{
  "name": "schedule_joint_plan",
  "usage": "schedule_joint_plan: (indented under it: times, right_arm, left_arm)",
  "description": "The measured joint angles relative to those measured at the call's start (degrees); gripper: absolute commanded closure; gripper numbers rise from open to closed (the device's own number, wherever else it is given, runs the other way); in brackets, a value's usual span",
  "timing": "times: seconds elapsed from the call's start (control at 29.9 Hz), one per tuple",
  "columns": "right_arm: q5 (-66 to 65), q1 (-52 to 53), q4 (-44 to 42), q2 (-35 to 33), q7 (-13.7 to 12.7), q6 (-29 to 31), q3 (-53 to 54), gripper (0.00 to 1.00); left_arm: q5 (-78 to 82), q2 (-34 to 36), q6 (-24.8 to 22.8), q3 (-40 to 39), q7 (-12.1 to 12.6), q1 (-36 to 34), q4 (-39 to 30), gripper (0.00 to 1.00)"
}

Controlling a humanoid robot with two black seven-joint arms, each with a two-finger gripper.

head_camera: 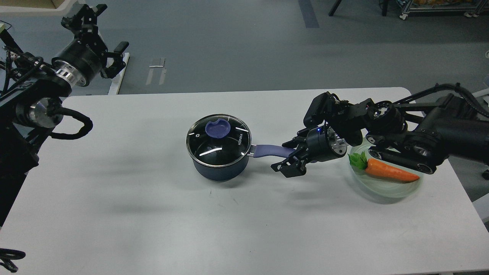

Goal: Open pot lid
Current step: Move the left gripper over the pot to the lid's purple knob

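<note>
The white table (133, 214) carries everything. Left of the right claw (287, 156) stands the pot (219, 168), lid (218, 140) seated on its rim. The claw's fingers spread wide around the end of the pot's handle (269, 151). Just right of that claw lies a carrot (389, 172) in a green dish (386, 189). The left claw (103, 42) hangs spread apart, well off beyond the table's far left corner.

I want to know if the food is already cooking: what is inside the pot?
Through the glass lid the pot shows only a dark interior with glare; no food is discernible. The carrot lies in the green dish.
</note>
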Motion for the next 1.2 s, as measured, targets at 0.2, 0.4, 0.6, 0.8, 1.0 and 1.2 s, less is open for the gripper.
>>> schedule_joint_plan:
  times: [0.2,0.4,0.6,0.8,1.0,1.2]
  right_arm:
    - [-0.35,0.3,-0.35,0.11,0.0,0.01,-0.16,0.41]
    - [-0.35,0.3,-0.29,0.13,0.0,0.01,-0.14,0.61]
    - [-0.36,0.3,-0.21,-0.19,0.03,-0.02,-0.14,0.7]
    - [-0.36,0.54,-0.06,-0.33,0.01,-0.02,-0.17,0.72]
    - [-0.29,0.52,-0.04,-0.28,0.0,-0.02,-0.17,0.72]
    - [-0.1,0.33,0.23,-0.54,0.01,0.38,-0.17,0.74]
  left_arm:
    - [-0.08,0.05,0.0,0.0,-0.02,0.02,0.0,0.01]
    - [0.0,-0.08,0.09,0.0,0.01,0.02,0.0,0.01]
    - [3.05,-0.19,0.25,0.32,0.15,-1.17,-0.01,0.01]
    - [11.42,-0.44,0.09,3.09,0.03,-4.41,-1.5,0.01]
    - [29.24,0.18,0.46,6.27,-0.42,-5.31,-10.09,0.01]
    - [55.59,0.31,2.67,6.64,-0.49,-5.16,-21.0,0.01]
